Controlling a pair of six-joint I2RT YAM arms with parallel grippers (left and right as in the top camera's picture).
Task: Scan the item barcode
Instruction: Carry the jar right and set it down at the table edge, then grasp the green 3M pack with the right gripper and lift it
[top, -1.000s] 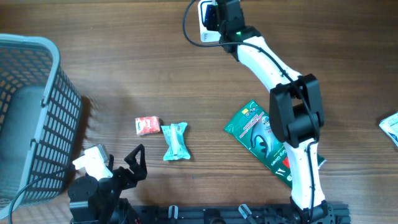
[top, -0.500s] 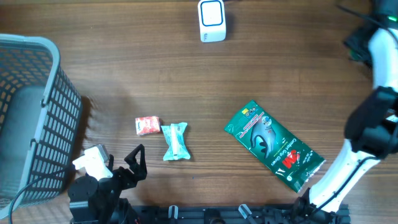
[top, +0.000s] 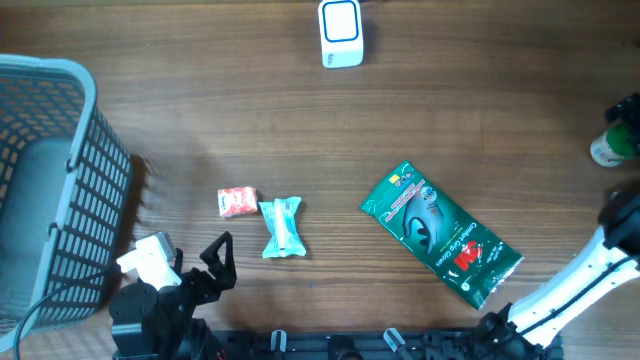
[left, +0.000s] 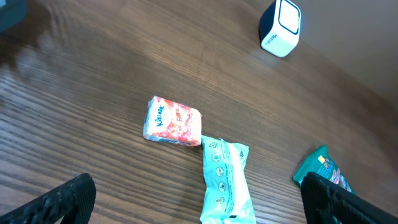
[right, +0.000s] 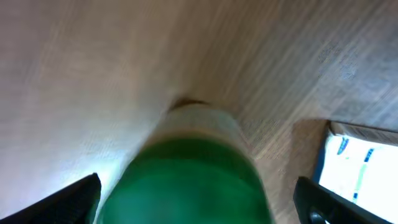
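The right pincer (right: 196, 196) stands wide, its dark fingers (right: 73, 200) spread to the two lower corners of its own camera's view, and the green bottle (right: 189, 168) sits right between them, so close to the lens that it is a blur; whether either finger touches it cannot be told. The bottle's pale end points away from this pincer, toward the wooden tabletop (top: 200, 120). Just to the pincer's right, lying flat, is a white and blue packet (right: 360, 168). From overhead the bottle shows at the far right edge, with the arm mostly out of frame. The white scanner (top: 340, 32) stands well away from the right pincer, across the tabletop at the far edge. The left pincer (left: 198, 182) is also spread wide and holds nothing. Straight ahead of it, close in, lies a teal packet (left: 225, 180); touching that packet's far corner, a little to the pincer's left, is a red tissue pack (left: 173, 122). Farther ahead and to its right stands the scanner, and a green pouch (top: 440, 233) lies off to its right. A grey basket (top: 100, 200) sits beside this pincer on its left.
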